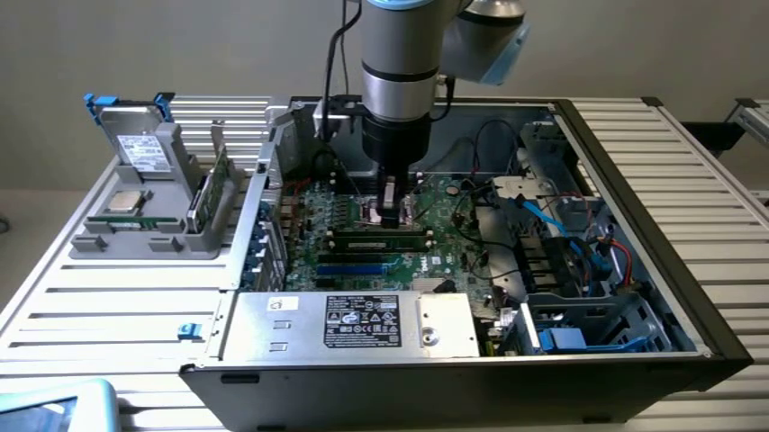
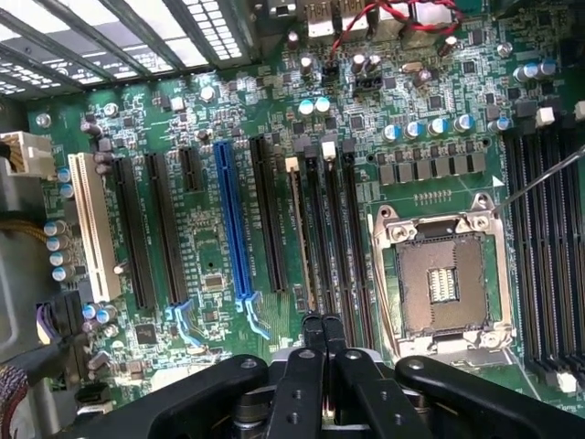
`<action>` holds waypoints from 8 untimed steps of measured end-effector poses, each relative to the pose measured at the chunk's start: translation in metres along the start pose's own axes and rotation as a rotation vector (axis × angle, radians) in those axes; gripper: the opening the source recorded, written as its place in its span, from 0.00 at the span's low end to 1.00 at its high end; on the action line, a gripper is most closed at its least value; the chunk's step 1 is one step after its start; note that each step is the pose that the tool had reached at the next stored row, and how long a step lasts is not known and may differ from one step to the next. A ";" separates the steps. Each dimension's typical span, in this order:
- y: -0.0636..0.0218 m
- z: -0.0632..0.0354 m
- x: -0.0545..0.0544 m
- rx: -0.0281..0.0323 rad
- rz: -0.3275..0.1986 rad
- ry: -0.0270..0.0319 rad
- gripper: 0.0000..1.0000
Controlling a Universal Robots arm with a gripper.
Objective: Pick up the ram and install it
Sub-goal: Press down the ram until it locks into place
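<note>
Hand [image 2: 322, 340] closed, fingers together, pressing on the ram [image 2: 298, 240] seated in a motherboard [image 2: 210, 247] slot

We see a green motherboard [image 2: 219, 256] with black slots [image 2: 343, 238], one blue slot [image 2: 232, 219], one cream slot [image 2: 90, 229], and a silver socket frame [image 2: 384, 274].

Exterior cam high, angled down on open PC case [image 1: 625, 180], wrist cam close over motherboard [image 2: 228, 119], shared.
</note>
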State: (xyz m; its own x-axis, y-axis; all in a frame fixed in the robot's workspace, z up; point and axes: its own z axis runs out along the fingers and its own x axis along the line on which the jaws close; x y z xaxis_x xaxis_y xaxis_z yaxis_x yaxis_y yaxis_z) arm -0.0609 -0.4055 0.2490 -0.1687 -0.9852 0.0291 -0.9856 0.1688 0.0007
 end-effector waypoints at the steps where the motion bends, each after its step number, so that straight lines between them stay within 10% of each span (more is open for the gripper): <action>1: 0.0000 0.0000 0.000 -0.0004 0.015 0.0000 0.11; 8: 0.0000 0.0000 0.000 -0.0033 0.113 0.0000 0.11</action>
State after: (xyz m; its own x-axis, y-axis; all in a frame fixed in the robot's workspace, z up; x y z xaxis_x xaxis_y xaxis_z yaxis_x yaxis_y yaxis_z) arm -0.0609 -0.4055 0.2490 -0.2787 -0.9599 0.0291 -0.9603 0.2788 0.0007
